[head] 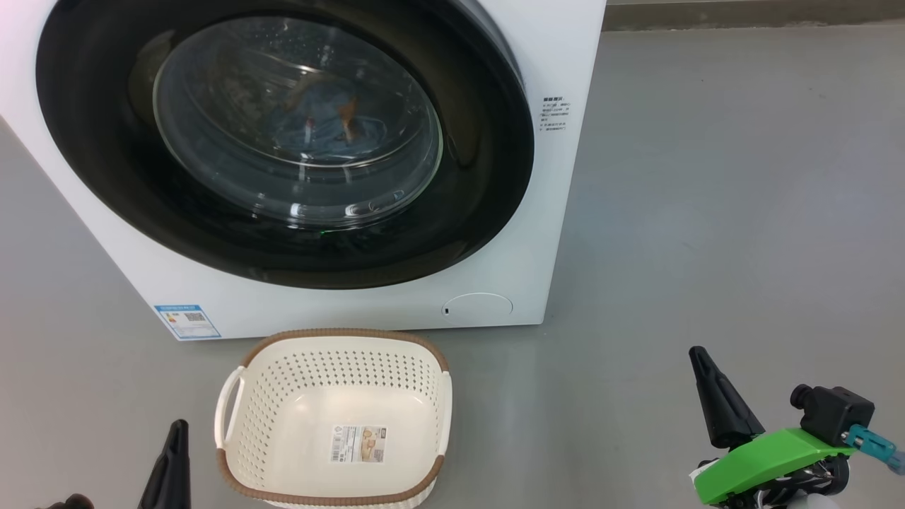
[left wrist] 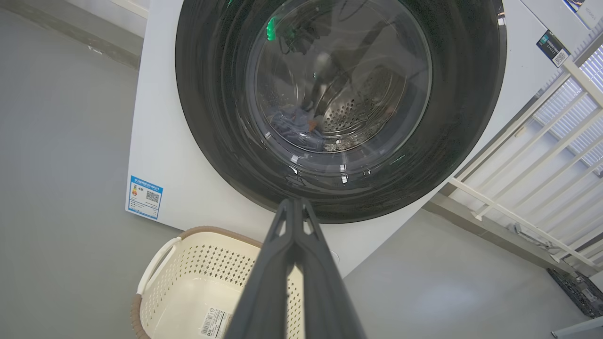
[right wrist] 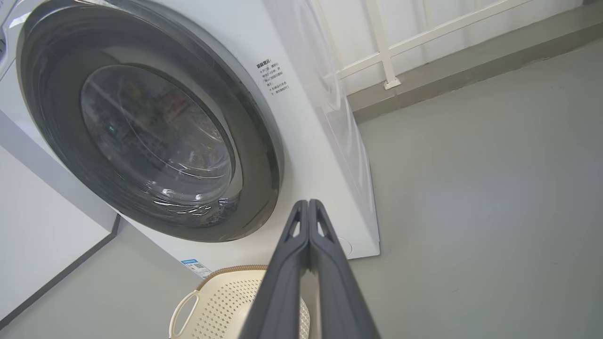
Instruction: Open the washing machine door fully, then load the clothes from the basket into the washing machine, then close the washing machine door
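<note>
Blue sticker (head: 187, 322) on washing machine (head: 558, 212); label (head: 359, 444) on basket (head: 339, 336) floor.

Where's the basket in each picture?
Head view: basket bottom middle, below the washing machine.
Left wrist view: basket bottom left.
Right wrist view: basket at bottom edge, left of centre.
Shared landmark: blue sticker, just above the basket's left side everywhere.
</note>
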`<state>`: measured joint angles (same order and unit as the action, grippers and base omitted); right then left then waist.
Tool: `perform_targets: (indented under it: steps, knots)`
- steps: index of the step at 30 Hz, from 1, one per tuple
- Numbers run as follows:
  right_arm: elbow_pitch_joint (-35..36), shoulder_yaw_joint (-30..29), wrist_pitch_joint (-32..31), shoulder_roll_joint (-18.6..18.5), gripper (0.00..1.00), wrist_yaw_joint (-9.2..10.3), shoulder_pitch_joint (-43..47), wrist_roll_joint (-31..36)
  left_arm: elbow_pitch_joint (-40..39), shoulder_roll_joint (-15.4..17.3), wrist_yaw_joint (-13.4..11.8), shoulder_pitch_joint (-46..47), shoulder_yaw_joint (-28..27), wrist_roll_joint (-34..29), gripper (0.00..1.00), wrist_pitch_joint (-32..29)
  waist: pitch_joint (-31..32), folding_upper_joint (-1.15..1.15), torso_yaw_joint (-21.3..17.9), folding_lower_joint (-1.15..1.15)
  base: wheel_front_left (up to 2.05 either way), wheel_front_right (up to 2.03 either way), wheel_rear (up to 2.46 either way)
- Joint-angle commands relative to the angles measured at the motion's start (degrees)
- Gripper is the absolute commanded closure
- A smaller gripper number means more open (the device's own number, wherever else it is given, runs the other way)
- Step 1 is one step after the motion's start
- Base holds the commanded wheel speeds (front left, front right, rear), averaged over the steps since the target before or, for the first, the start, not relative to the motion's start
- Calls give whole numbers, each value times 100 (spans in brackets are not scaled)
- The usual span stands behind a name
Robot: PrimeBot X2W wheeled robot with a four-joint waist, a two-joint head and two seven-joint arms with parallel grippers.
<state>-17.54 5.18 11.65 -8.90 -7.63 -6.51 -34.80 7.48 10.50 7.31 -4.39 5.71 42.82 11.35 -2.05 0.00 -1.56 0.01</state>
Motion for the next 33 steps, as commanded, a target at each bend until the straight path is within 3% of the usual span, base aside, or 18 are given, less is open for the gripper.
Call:
perform_targets:
  steps: [1, 33]
  knots:
    - [157, -33, -32, -17, 100, 2, -128, -188, -85, 55, -5, 202, -117, 157, 100, -31, 4, 0, 3, -1, 0, 0, 0]
    - [209, -334, -534, 139, 100, 6, -86, -1881, 158, -147, 5, 468, -391, 1634, 100, -511, 62, 0, 49, -1, 0, 0, 0]
